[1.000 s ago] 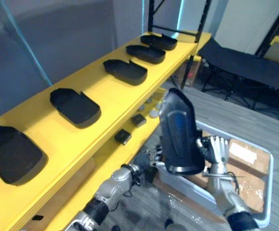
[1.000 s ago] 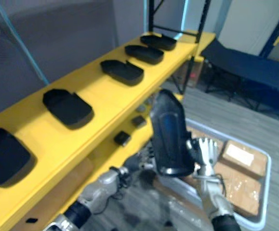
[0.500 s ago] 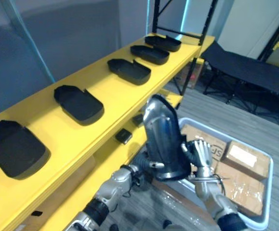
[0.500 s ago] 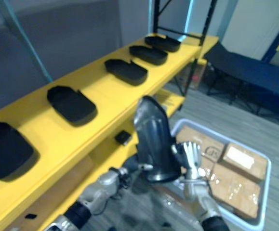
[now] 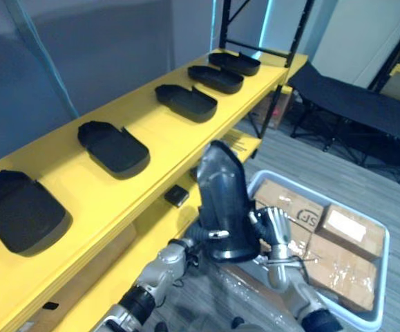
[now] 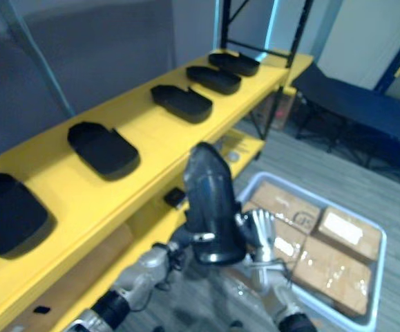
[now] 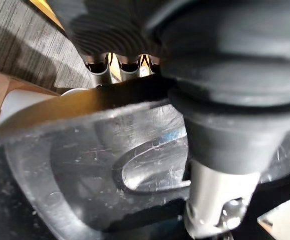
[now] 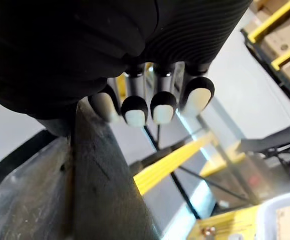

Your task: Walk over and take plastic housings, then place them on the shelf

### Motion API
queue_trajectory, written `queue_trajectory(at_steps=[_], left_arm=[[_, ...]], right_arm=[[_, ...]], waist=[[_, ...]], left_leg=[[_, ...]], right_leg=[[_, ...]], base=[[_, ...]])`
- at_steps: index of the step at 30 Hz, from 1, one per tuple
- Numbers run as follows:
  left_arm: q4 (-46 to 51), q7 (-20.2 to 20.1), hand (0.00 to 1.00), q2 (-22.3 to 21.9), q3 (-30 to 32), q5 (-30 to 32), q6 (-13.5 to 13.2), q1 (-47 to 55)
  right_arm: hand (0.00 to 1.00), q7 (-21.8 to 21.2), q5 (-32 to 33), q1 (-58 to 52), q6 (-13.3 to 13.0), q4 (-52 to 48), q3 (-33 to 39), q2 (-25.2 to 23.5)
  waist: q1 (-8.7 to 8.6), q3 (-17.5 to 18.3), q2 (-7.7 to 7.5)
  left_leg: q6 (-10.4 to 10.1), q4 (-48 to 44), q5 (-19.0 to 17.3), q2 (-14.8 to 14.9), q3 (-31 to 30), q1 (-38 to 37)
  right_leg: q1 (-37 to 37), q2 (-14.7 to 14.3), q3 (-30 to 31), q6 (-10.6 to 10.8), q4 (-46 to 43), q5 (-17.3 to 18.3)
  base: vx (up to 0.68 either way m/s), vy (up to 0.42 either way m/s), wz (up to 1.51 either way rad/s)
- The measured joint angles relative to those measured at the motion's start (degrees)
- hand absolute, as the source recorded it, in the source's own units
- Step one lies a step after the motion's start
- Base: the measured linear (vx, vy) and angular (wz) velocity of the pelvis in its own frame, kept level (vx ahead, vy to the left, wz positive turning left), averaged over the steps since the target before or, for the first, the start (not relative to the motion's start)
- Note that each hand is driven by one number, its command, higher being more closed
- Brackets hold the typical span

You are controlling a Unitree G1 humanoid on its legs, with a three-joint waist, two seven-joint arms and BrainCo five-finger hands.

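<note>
Moved since a second ago: plastic housing (image 5: 224,200), now further left and lower, closer to the yellow shelf (image 5: 151,126), with its top leaning towards it. The right hand has come across with it.

Left hand (image 5: 200,237): closing on the housing's lower left part. Thumb (image 7: 212,200) lies on the scuffed glossy face; fingers (image 7: 119,65) sit behind the rim.

Right hand (image 5: 274,227): at the housing's lower right side, fingers (image 8: 134,107) curled at the rim, gripping it from that side.

Plastic housing: one, black, glossy, held on end between the two hands, above the floor and just right of the shelf's front edge, touching neither.

Shelf, upper level: five more black housings lying flat in a row, well apart from one another.
- nearest (image 5: 23,214)
- second (image 5: 113,146)
- third (image 5: 186,102)
- fourth (image 5: 215,78)
- farthest (image 5: 234,62), by the black upright post (image 5: 286,59).

Shelf, lower level (image 5: 148,232): yellow, carrying a small black box (image 5: 177,196) just left of the held housing. Further small items lie beyond it, too small to identify.

Pale bin (image 5: 385,256): on the floor to the right, behind the right hand, holding cardboard boxes (image 5: 348,225).

Black folding cot (image 5: 351,104): far right, well apart from the shelf.
</note>
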State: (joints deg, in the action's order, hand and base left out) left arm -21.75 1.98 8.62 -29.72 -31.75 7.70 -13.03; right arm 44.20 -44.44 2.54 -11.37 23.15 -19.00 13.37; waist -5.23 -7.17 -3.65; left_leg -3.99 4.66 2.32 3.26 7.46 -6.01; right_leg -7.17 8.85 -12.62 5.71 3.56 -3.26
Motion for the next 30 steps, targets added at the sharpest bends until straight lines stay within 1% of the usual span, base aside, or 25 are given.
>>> queue_trajectory(at_steps=[3, 6, 11, 13, 18, 19, 21, 23, 25, 28, 29, 30], left_arm=[[-0.3, 1.3, 1.00, 0.1, 0.2, -1.6, -0.3, 0.2], [-0.3, 1.7, 1.00, 0.3, 0.3, -2.0, -1.5, 0.4], [0.2, 1.7, 1.00, 0.3, 0.1, -7.2, -2.8, 0.6], [0.7, 1.7, 1.00, 0.3, -0.2, -10.9, -3.4, 0.6], [1.6, 1.7, 1.00, 0.3, -1.5, -16.2, -4.3, 0.6], [1.6, 1.7, 1.00, 0.4, -2.1, -18.0, -4.6, 0.6], [1.6, 1.7, 1.00, 0.4, -2.7, -20.1, -5.1, 0.6], [1.6, 1.7, 1.00, 0.4, -3.2, -24.3, -6.1, 0.6], [1.6, 1.7, 1.00, 0.4, -3.5, -26.1, -6.7, 0.6], [1.6, 2.0, 1.00, 0.4, -3.6, -26.0, -7.3, 0.6], [1.6, 2.0, 1.00, 0.4, -3.6, -26.0, -7.3, 0.6], [1.6, 2.9, 1.00, 0.4, -3.9, -23.7, -8.1, 0.6]], right_arm=[[1.00, 0.8, 0.9, 0.0, 0.0, -0.2, -0.4, -1.2], [1.00, 1.2, 1.0, 0.0, 0.1, -1.2, -1.5, -1.7], [1.00, 1.4, 2.1, -0.3, 0.5, -5.0, -3.0, -0.8], [1.00, 1.1, 3.0, -0.7, 0.5, -7.5, -3.6, 0.4], [1.00, 0.7, 4.4, -2.1, 1.3, -11.4, -4.0, 1.9], [0.00, 0.7, 4.7, -2.4, 1.3, -11.9, -4.0, 2.4], [0.00, 0.5, 5.5, -2.7, 1.4, -12.9, -4.4, 2.9], [0.00, 0.5, 6.2, -3.4, 1.3, -15.0, -5.1, 3.1], [0.00, 0.5, 7.9, -3.7, 1.3, -15.9, -5.8, 3.1], [0.00, 0.3, 11.2, -3.6, 1.5, -16.0, -6.8, 3.0], [0.00, 0.3, 11.2, -3.6, 1.5, -16.0, -6.8, 3.0], [0.00, -0.1, 14.3, -3.8, 1.9, -15.8, -7.1, 2.8]], waist=[[0.01, 0.0, -0.02], [0.03, 0.0, -0.10], [0.49, 0.1, -0.20], [0.59, 0.1, -0.23], [0.81, 0.3, -0.60], [1.02, 0.3, -0.67], [1.24, 0.4, -0.77], [1.21, 0.5, -0.84], [1.22, 0.5, -0.97], [1.29, 0.6, -1.06], [1.29, 0.6, -1.06], [1.34, 0.6, -1.08]], left_leg=[[0.0, 0.0, 0.0, 0.0, 0.1, 0.0], [0.0, 0.0, 0.0, 0.1, 0.3, 0.0], [0.0, 0.0, -0.1, 0.2, 1.3, -0.3], [0.0, 0.0, -0.1, 0.3, 1.7, 0.0], [0.0, 0.0, -0.1, 0.3, 2.4, -0.2], [0.0, 0.0, -0.1, 0.3, 2.4, -0.1], [0.0, 0.0, -0.1, 0.3, 2.5, 0.0], [0.0, 0.0, -0.1, 0.3, 2.6, 0.0], [0.0, 0.0, -0.1, 0.3, 2.6, 0.0], [0.0, 0.0, -0.1, 0.3, 2.6, 0.0], [0.0, 0.0, -0.1, 0.3, 2.6, 0.0], [0.1, 0.0, -0.1, 0.2, 2.5, 0.0]], right_leg=[[0.0, 0.0, 0.0, 0.0, 0.0, 0.0], [0.0, 0.0, 0.3, 0.1, 0.0, -0.1], [0.5, 0.0, 1.5, 0.2, -0.2, -0.2], [1.2, 0.0, 1.9, -0.1, -0.7, 0.1], [1.4, 0.0, 2.4, -0.1, -1.0, 0.1], [1.6, 0.0, 2.5, -0.1, -1.0, 0.1], [1.9, 0.0, 2.7, -0.1, -1.2, 0.1], [2.0, 0.0, 2.9, -0.1, -1.3, 0.1], [2.0, 0.0, 2.9, -0.1, -1.3, 0.1], [2.0, 0.0, 2.9, -0.1, -1.4, 0.1], [2.0, 0.0, 2.9, -0.1, -1.4, 0.1], [2.0, 0.1, 2.9, -0.1, -1.4, 0.2]], base=[[0.00, 0.000, 0.00], [-0.01, 0.002, -0.03], [-0.02, 0.004, -0.10], [-0.03, 0.004, -0.08], [-0.02, 0.005, -0.05], [-0.01, 0.004, -0.05], [-0.01, 0.003, -0.06], [0.00, 0.002, -0.02], [0.00, 0.000, 0.00], [0.00, 0.000, 0.00], [0.00, 0.000, 0.00], [0.00, 0.000, 0.00]])
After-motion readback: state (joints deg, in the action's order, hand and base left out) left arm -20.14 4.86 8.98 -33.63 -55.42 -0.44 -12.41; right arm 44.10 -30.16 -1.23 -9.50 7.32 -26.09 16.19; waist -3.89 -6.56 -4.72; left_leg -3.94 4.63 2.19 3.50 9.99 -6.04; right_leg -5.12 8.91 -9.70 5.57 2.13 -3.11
